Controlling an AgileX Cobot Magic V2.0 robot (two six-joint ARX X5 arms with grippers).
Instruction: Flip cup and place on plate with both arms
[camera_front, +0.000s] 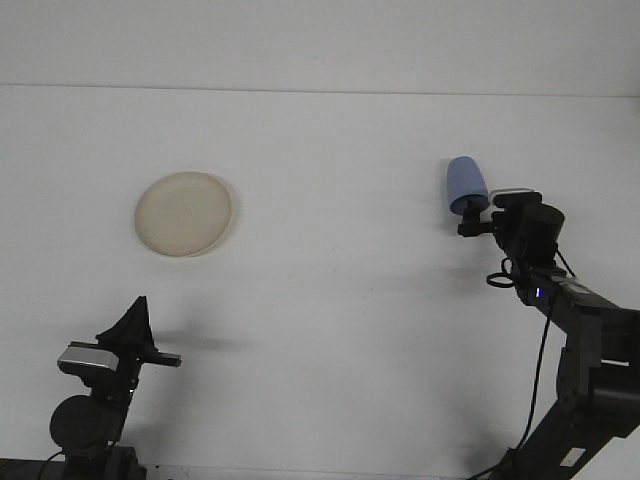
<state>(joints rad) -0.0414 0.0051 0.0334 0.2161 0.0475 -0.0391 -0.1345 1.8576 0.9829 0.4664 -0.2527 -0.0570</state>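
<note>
The white desk (330, 330) is stretching wide under me, carrying everything here. My right arm (575, 340) is reaching up from the near right corner toward the cup. My left arm (95, 400) is sitting low at the near left corner, well apart from the cup. The plate (185, 214) is lying flat on the desk, far to the left of the cup and beyond my left arm. The blue cup (466, 184) is lying on its side on the right part of the desk, its rounded bottom pointing away from me. My right end effector (474, 217) is sitting right at the near end of the cup; I cannot tell how its tips are set. My left end effector (135, 325) is pointing forward, its tips pressed together into a point and pinching nothing.
</note>
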